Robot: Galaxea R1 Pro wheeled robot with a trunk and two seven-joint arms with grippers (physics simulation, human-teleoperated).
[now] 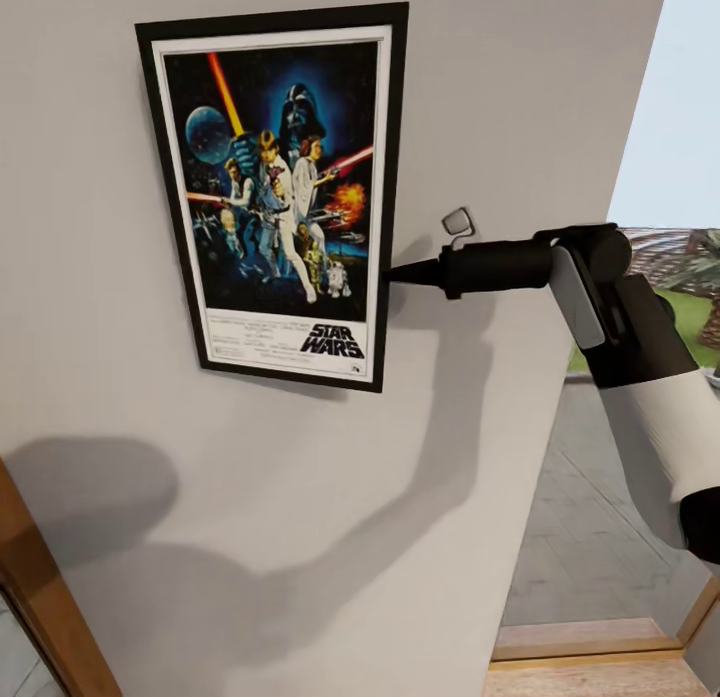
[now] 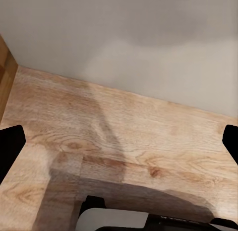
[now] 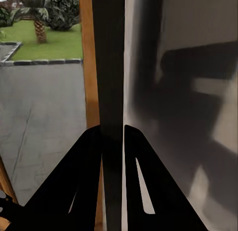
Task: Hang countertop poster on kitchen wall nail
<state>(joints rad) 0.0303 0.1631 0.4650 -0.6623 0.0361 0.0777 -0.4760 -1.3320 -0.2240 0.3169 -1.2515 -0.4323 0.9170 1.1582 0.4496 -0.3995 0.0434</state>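
The poster [image 1: 280,192] stands upright and a little off the pale grey wall [image 1: 520,97], slightly tilted, well above the wooden floor [image 1: 600,667]. The right tool [image 1: 398,272] reaches in from the side and meets the poster's right frame edge at about mid-height; in the right wrist view its two black fingers [image 3: 87,181] are pressed onto the thin dark frame edge [image 3: 110,67] running between them, so the tool is pinching the poster. The left tool hangs low, its finger tips [image 2: 11,149] set wide apart at the borders of the left wrist view with bare wood flooring [image 2: 124,141] between them, holding nothing. No nail is visible; if one is there, it lies behind the poster. Judgement: pickup and carry to the wall are done, and the poster is close to hanging position. It cannot be confirmed whether it is caught on a nail or borne only by the grip. What remains is to seat it, let go and draw the arm clear.
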